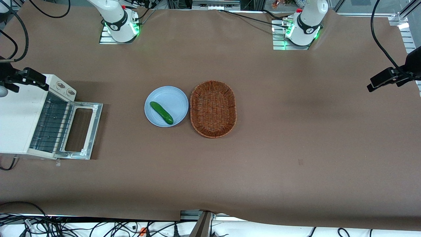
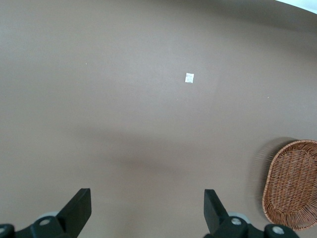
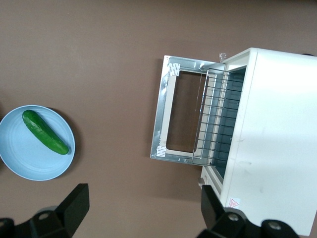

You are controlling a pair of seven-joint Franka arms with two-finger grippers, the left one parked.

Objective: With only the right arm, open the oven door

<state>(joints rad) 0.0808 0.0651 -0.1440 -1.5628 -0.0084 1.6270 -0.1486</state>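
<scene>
The white toaster oven stands at the working arm's end of the table. Its oven door lies folded down flat on the table in front of the oven, silver frame up, and the brown table shows through its window. The wire rack inside is exposed. The bar handle is not visible. My right gripper hangs high above the oven's two-knob end. In the right wrist view the gripper is open and empty, and the door and the oven lie below it.
A light blue plate holding a green cucumber sits mid-table beside a brown wicker basket. The plate and cucumber also show in the right wrist view. The two knobs face sideways beside the door.
</scene>
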